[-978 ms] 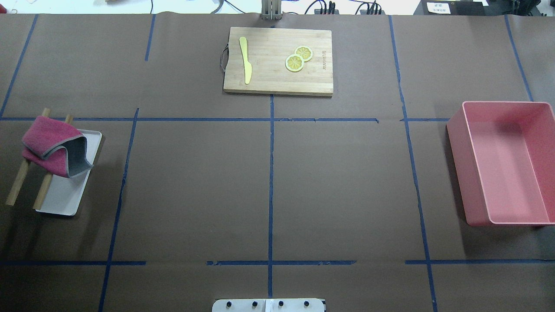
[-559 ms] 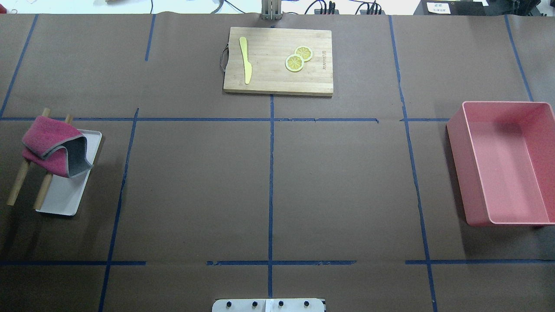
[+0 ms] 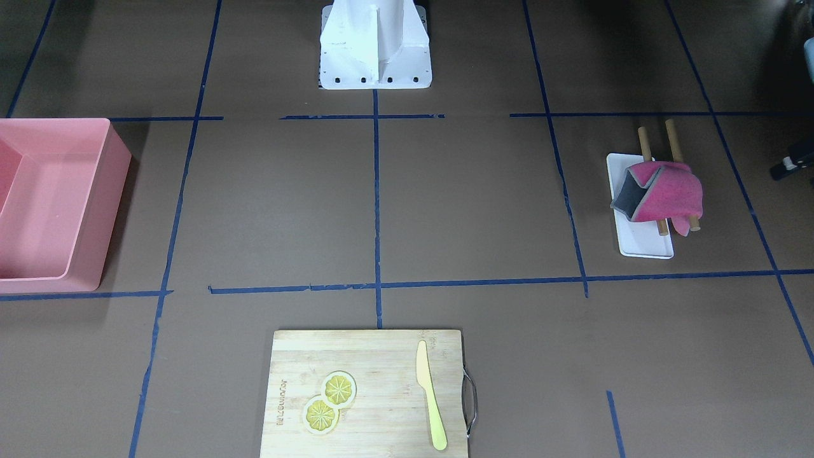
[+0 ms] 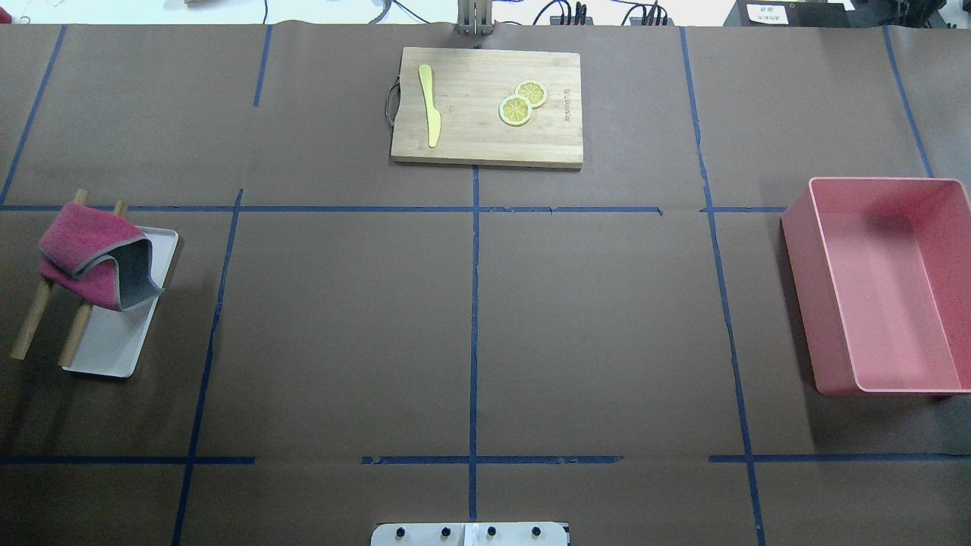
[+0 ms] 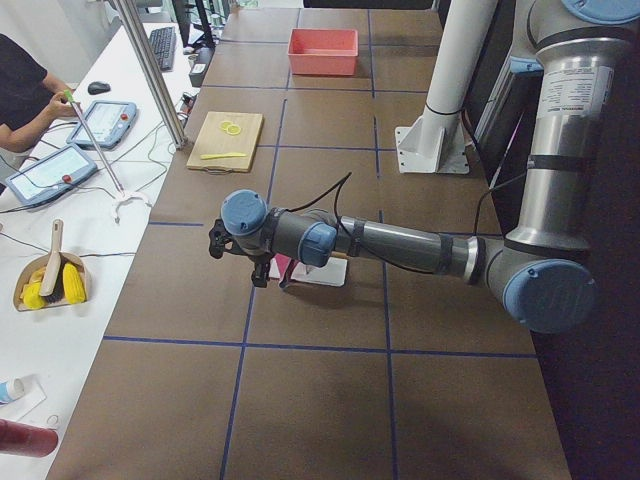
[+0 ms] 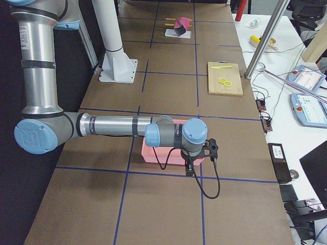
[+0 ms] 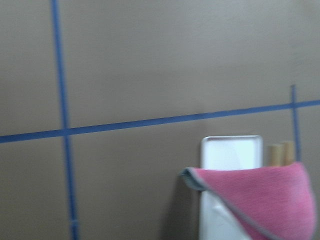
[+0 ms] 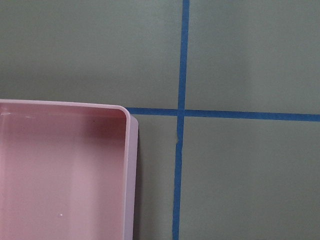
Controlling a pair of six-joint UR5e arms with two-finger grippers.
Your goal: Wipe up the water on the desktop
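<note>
At the robot's left end of the surface [image 4: 341, 318], which is matte dark brown and ruled into rectangles by blue tape lines [image 4: 474, 318]: a pink cloth [image 4: 83, 243] with a grey underside is folded over two wooden rods [image 4: 30, 330] lying across a white tray [image 4: 114, 349]. The left arm [image 5: 400, 242] reaches out high over this end. The left claw [image 5: 262, 275] points downward with the surface directly beneath it and hangs high, out beyond the tray. From the side view it appears clear of both. Its fingers are wide apart. The left wrist view is blurred and shows the surface with a tape crossing, plus the cloth, tray and rod ends at lower right.

Centre, far edge: a bamboo cutting board [image 4: 470, 140] rests on the surface, carrying a yellow knife [image 4: 430, 106] and two overlapping lemon slices [image 4: 516, 111]. Centre, near edge: the white base plate [image 4: 470, 535].

Right end: a pink bin [image 4: 804, 303] with an open top sits flat on the surface. The right arm [image 6: 112, 125] stretches out beyond its outer side. The right claw [image 6: 189, 167] points down near the bin's outer edge, with the surface below it and apart from it. I cannot tell its finger state. The right wrist view shows one bin corner at lower left, just beside a tape crossing on the surface.
</note>
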